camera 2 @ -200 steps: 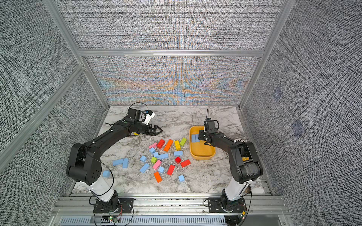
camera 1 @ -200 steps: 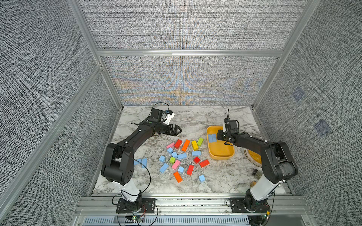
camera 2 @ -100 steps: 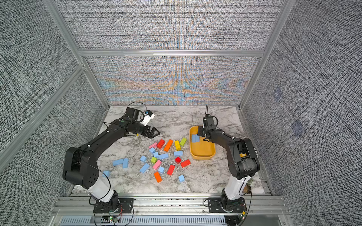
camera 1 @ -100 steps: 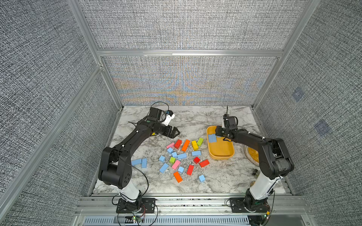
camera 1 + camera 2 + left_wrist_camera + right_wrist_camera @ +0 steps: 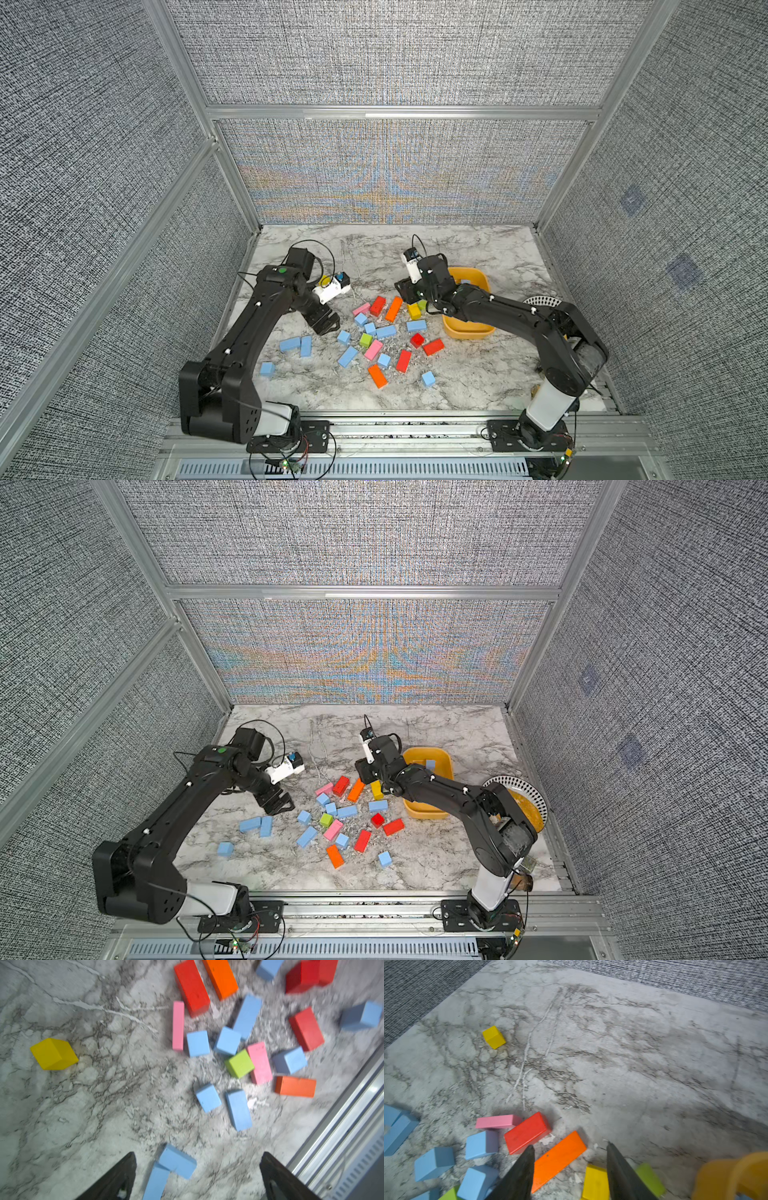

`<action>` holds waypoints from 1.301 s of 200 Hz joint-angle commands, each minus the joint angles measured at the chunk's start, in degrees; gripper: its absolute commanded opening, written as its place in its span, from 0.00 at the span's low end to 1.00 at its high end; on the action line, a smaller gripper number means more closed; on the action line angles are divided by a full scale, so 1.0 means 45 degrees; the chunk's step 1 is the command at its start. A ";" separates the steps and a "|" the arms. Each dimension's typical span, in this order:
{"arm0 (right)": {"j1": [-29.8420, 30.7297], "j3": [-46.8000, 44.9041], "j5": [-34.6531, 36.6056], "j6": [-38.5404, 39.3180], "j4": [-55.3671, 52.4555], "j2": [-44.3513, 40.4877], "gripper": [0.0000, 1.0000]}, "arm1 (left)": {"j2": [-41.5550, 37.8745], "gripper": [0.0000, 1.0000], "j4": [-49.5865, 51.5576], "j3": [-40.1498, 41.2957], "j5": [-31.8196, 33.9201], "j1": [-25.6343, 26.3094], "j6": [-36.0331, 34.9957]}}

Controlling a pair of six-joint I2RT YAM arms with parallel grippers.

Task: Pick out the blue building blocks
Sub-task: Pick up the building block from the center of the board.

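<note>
**Early days: a few blues in the tray, eleven loose**

Left hand (image 5: pixel 328 326) hangs spread wide and empty at the left side of the scatter. I count eleven small matte sky-blue building blocks (image 5: pixel 386 331) on the marble surface (image 5: pixel 457 249), mixed with four red, two pink, two orange, two yellow and two green. Right hand (image 5: pixel 408 293) is half-spread, gripping nothing, beside the yellow plastic tray (image 5: pixel 469 329). One blue block (image 5: pixel 465 282) shows inside, and the arm may hide more.

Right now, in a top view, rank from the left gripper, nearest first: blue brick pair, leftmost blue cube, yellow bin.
1. blue brick pair, right beside the left gripper.
2. leftmost blue cube, farther toward the front.
3. yellow bin, far right side.
</note>
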State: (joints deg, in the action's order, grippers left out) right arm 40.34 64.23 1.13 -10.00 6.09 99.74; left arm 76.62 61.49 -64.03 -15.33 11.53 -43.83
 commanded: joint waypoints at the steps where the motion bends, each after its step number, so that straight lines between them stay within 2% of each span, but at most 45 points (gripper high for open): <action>1: 0.0330 -0.0267 -0.0134 -0.0224 0.1578 -0.0043 0.56 | -0.1039 0.95 0.0379 0.1187 0.1729 -0.0037 -0.2993; 48: 0.0470 -0.1044 -0.0660 -0.0627 0.2434 -0.0305 0.56 | -0.0569 0.94 -0.0914 0.2630 0.2295 -0.0033 -0.3894; 96: 0.0722 -0.1268 -0.0695 -0.0824 0.2466 -0.0361 0.57 | 0.0339 0.94 -0.3466 0.4342 0.3971 -0.0072 -0.5611; 154: 0.0922 -0.1361 -0.0652 -0.0825 0.2388 -0.0333 0.57 | 0.1085 0.92 -0.4279 0.4338 0.3527 -0.0485 -0.6564; 178: 0.0942 -0.1399 -0.0652 -0.0808 0.2370 -0.0340 0.57 | 0.1660 0.83 -0.4445 0.4290 0.3619 -0.0647 -0.7000; 260: 0.0958 -0.1576 -0.0426 -0.0664 0.2182 -0.0509 0.57 | 0.2762 0.77 -0.3664 0.3768 0.4026 -0.1007 -0.7505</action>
State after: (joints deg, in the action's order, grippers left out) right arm 44.60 57.19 -1.50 -13.30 15.40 97.91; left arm 88.75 42.94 -46.54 1.89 7.60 -76.40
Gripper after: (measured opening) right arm 0.569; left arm 0.779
